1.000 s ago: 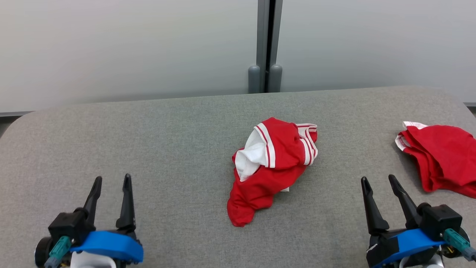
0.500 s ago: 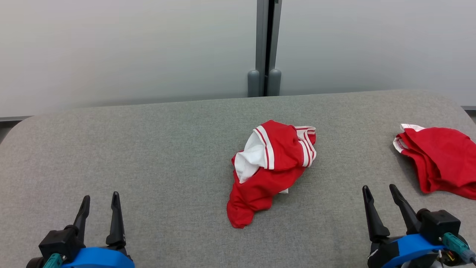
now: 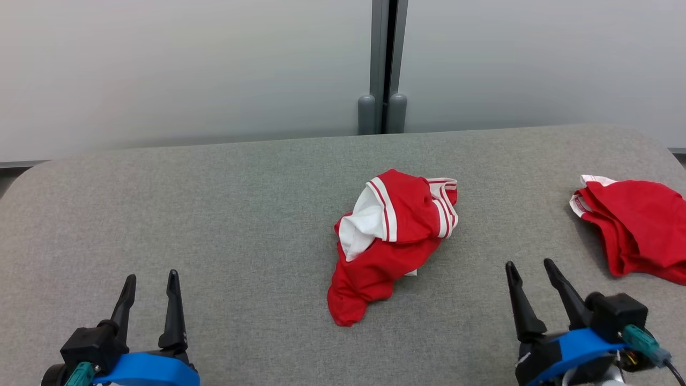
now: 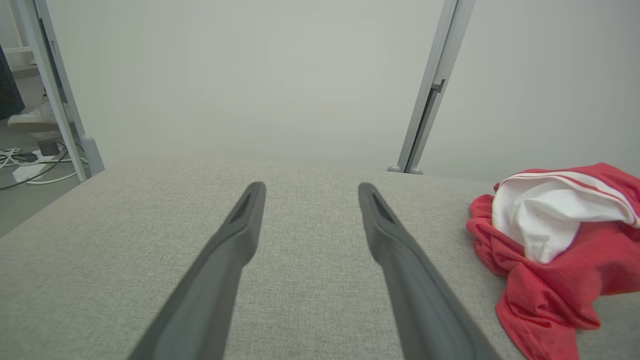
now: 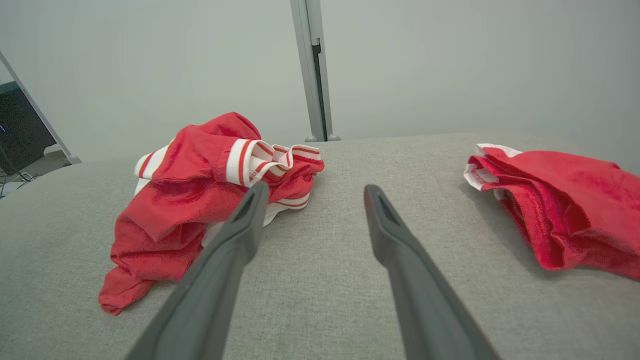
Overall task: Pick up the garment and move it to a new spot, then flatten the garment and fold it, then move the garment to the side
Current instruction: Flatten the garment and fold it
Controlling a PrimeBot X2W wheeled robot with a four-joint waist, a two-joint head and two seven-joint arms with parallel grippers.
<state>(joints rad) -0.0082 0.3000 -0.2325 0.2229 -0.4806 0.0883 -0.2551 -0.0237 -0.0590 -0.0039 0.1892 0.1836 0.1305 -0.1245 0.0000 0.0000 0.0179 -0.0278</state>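
1. Garment [image 3: 391, 241] lies crumpled mid-table [image 3: 214, 214], untouched.
2. Left gripper [image 3: 151, 276] and right gripper [image 3: 528, 263], near edge, both open, empty.
3. Risk: pinching one loose layer leaves it bunched; the right pile [image 3: 638, 230] may mislead.

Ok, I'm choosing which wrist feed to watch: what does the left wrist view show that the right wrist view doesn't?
Left wrist view, not the right: the open left tool, floor cables and a shoe. Right wrist view, not the left: the open right tool and a second red garment. Both: the crumpled garment, the grey table and the partition post.
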